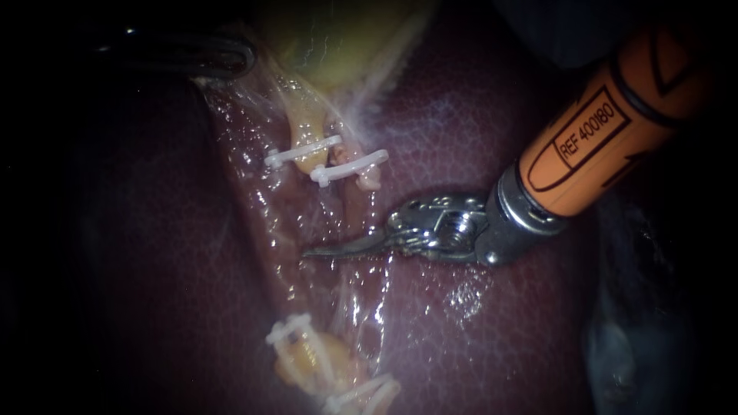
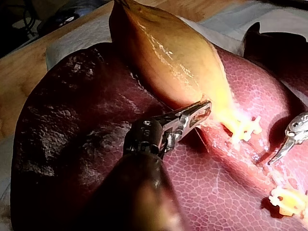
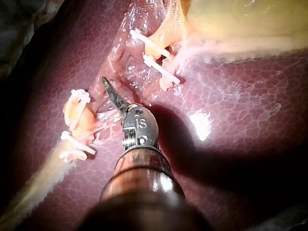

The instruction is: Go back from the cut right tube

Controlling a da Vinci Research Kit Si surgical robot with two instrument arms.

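Liver (image 1: 500,115) backdrop; right instrument (image 1: 346,247) hand closed beside cut right tube (image 1: 367,181); left instrument (image 2: 195,113) hand gripping gallbladder (image 2: 163,53).

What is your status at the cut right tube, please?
Left instrument shut on gallbladder. Right instrument jaws shut, empty, between clipped ends of the cut right tube. Path back over liver clear.
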